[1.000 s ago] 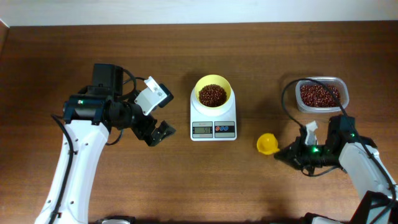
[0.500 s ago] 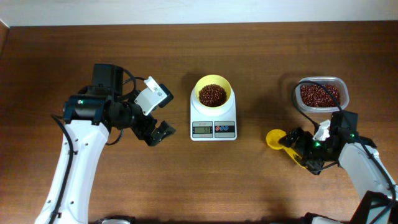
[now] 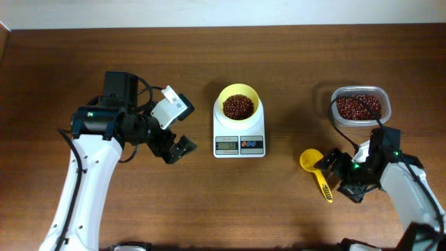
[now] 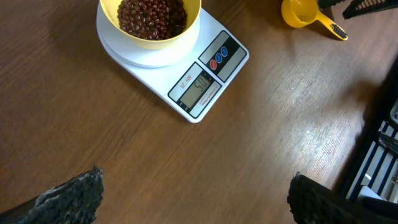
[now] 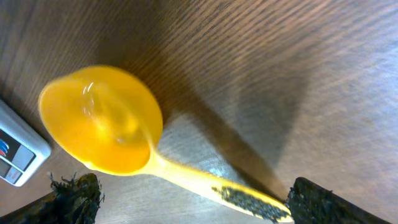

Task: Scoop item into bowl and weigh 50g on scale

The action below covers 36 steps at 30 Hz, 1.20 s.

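Note:
The pale-yellow bowl (image 3: 255,97) stands on the white scale (image 3: 239,137) and holds a heap of red-brown beans (image 3: 237,106). The left wrist view shows the bowl (image 4: 188,32), the beans (image 4: 152,14) and the scale's lit display (image 4: 198,85). More beans fill the clear tub (image 3: 360,106) at the right. A yellow scoop (image 3: 311,160) lies empty on the table, its handle between the spread fingers of my right gripper (image 3: 340,176), which is open and not clamping it. Seen from the right wrist, the scoop (image 5: 99,121) lies ahead of that gripper (image 5: 193,185). My left gripper (image 3: 175,148) hangs open left of the scale, holding nothing.
The scale's corner (image 5: 15,155) sits just left of the scoop in the right wrist view. A black cable loops beside the tub (image 3: 322,111). Bare wooden table (image 3: 230,202) stretches along the front.
My right gripper has opened and let the scoop go. The scoop now lies flat on the table, and the gripper has shifted slightly right and toward the front. The left arm is still.

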Each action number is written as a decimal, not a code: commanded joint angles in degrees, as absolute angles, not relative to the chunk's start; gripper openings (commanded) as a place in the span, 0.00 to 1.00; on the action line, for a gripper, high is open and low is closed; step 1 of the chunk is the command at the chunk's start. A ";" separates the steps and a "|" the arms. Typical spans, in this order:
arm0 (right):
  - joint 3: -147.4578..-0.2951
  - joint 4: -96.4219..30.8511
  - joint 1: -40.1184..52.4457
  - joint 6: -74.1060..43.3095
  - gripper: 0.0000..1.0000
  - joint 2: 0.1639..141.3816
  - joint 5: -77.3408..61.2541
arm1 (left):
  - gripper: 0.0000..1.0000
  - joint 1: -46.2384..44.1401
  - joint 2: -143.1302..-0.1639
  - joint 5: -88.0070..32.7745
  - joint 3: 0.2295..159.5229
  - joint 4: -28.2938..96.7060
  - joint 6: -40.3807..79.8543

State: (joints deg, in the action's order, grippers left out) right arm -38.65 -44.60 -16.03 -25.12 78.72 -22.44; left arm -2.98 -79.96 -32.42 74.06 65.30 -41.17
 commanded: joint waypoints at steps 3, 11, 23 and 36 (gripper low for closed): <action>-38.41 -52.60 -15.86 -24.43 0.99 59.44 -14.22 | 0.99 -2.94 -80.03 -33.23 74.15 65.23 -42.30; -38.41 -55.90 -15.64 -16.45 0.99 26.44 -12.05 | 0.99 -2.94 -80.03 -33.23 74.15 65.23 -42.30; -29.95 -47.70 -4.84 -16.34 0.99 17.78 -8.56 | 0.99 -2.94 -80.03 -33.23 74.15 65.23 -42.30; -16.14 -32.47 -4.10 -16.64 0.99 1.43 -9.82 | 0.99 -2.94 -80.03 -33.23 74.15 65.23 -42.30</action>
